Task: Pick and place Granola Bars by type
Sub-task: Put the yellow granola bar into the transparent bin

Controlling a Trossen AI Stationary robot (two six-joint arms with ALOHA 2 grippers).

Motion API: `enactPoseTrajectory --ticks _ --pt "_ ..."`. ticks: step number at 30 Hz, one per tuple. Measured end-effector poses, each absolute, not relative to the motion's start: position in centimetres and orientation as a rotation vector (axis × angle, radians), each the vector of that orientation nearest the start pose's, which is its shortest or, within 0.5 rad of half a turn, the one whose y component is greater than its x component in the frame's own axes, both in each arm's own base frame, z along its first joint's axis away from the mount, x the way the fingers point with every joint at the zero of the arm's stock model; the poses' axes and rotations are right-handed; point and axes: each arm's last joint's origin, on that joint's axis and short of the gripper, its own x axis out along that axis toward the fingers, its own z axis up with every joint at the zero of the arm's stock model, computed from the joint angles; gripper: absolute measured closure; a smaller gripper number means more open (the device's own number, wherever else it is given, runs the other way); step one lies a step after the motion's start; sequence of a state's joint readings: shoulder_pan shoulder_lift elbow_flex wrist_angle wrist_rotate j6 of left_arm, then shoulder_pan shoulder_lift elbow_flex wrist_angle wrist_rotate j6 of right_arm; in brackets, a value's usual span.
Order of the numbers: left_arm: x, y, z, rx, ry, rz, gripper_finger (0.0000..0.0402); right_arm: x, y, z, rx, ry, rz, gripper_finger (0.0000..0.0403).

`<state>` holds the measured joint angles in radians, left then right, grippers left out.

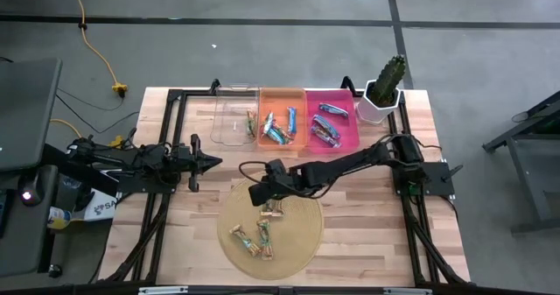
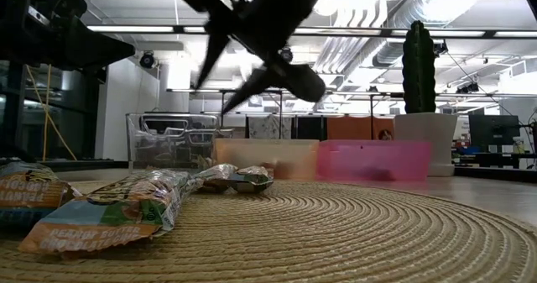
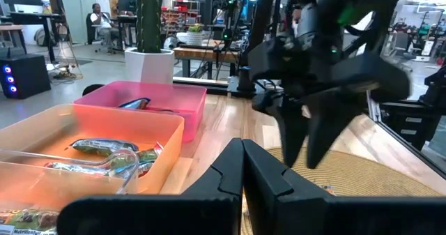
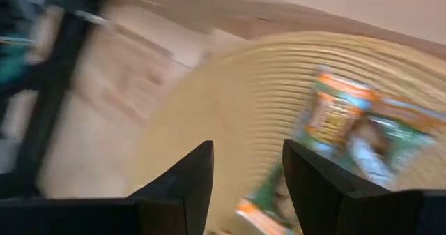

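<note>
Granola Bars: glossy foil; mat: rough woven straw, probably; table: smooth wood.

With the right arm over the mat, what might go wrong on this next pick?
The bars left on the round mat lie close together, two of them seemingly touching, so the open right gripper might catch two or knock a neighbour. The clear bin and orange bin stand side by side, so a drop could land in the wrong one.

**Count of items on table**

Bins: three, one clear, one orange, one pink. Round mat: one. Potted cactus: one. Arms: two. Bars on mat: about four; bars in bins not countable.
</note>
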<state>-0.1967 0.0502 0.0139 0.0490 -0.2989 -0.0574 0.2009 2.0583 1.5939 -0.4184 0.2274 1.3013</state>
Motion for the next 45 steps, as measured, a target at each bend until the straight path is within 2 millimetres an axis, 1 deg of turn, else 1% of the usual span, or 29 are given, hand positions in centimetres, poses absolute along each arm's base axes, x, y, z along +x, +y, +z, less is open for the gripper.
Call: enactPoseTrajectory --ticks 3,6,9,11,13,16,18,20,22,26,30,37,39,45 --pt "9.8 -1.1 16.9 -0.061 -0.016 0.102 0.0401 44.1 8.4 21.7 1.004 0.755 -0.602 0.025" --pt "9.9 -1.1 16.9 -0.061 -0.016 0.102 0.0401 43.7 8.3 23.8 0.958 0.796 -0.667 0.0262" --pt "9.9 -1.1 16.9 -0.061 -0.016 0.102 0.0401 43.2 7.6 25.7 0.909 0.864 -0.761 0.0278" --pt "9.9 -1.1 16.9 -0.06 -0.015 0.102 0.0401 43.3 7.3 26.2 0.894 0.908 -0.796 0.0288" --pt "9.8 -1.1 16.9 -0.061 -0.016 0.102 0.0401 44.0 7.1 26.2 0.905 0.936 -0.788 0.0293" --pt "9.9 -1.1 16.9 -0.061 -0.015 0.102 0.0401 45.5 7.4 25.5 0.927 0.963 -0.757 0.0294" --pt "9.8 -1.1 16.9 -0.061 -0.016 0.102 0.0401 46.3 7.7 24.5 0.93 1.004 -0.763 0.0291" --pt "9.8 -1.1 16.9 -0.061 -0.016 0.102 0.0401 46.5 8.0 23.3 0.929 1.066 -0.82 0.0285" --pt "9.8 -1.1 16.9 -0.061 -0.016 0.102 0.0401 46.2 8.2 22.3 0.91 1.139 -0.887 0.0278" --pt "9.9 -1.1 16.9 -0.061 -0.015 0.102 0.0401 45.8 8.2 21.3 0.891 1.221 -0.952 0.0262" --pt "9.8 -1.1 16.9 -0.061 -0.016 0.102 0.0401 46.1 8.3 20.6 0.906 1.218 -0.935 0.0235" --pt "9.9 -1.1 16.9 -0.061 -0.015 0.102 0.0401 46.2 8.2 20.6 0.908 1.175 -0.96 0.018" --pt "9.8 -1.1 16.9 -0.061 -0.016 0.102 0.0401 46.2 8.1 20.5 0.909 1.176 -0.962 0.0174" --pt "9.8 -1.1 16.9 -0.061 -0.016 0.102 0.0401 46.7 8.1 19.2 0.926 1.192 -0.978 0.0172"
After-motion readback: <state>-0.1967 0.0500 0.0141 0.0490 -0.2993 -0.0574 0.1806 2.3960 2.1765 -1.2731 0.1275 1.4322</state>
